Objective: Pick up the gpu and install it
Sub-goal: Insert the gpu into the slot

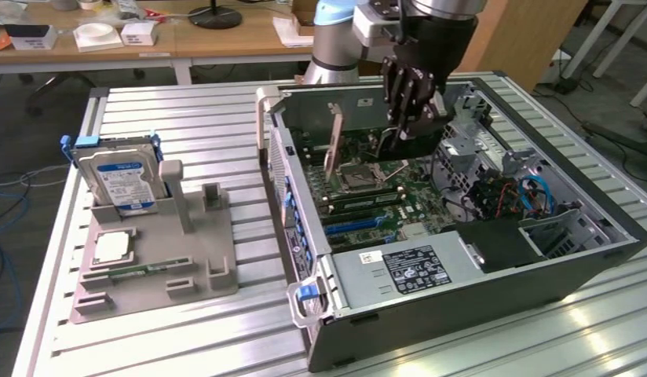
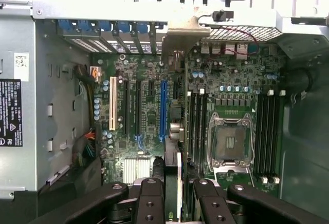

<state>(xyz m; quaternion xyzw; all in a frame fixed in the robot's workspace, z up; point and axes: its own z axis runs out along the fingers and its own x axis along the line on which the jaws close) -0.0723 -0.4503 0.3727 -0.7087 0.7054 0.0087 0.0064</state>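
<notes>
Closest to the wrist camera, the gripper [image 2: 178,203] has its black fingers [image 2: 151,198] on either side of the gpu [image 2: 178,175]. The card is edge-on, just a thin silvery line between them. Looks to me like they're clamped on it rather than hanging loose, though the actual pad contact is hidden, so that's a judgement call.

In the exterior view the whole thing hangs in the upper middle of the frame, down inside the open case [image 1: 575,259] and above the motherboard [image 1: 376,196].

Stuff that could bite from here:

- The card sits between the blue slot [image 2: 162,111] and the memory sticks [image 2: 195,126]. If it's off line with its slot, the edge connector lands on bare board or small components and not in the socket.
- I can't tell if the card is dead upright. Any tilt in the grip and it'd jam on one end of the slot, or twist out of the fingers.
- Farther back, the card's metal bracket [image 2: 182,31] is right by the rear slot openings [image 2: 118,34]. If it catches the case wall there, the card can't seat flat.
- Those fingers are chunky next to the CPU socket [image 2: 231,142], so a sideways nudge could clip something.
</notes>
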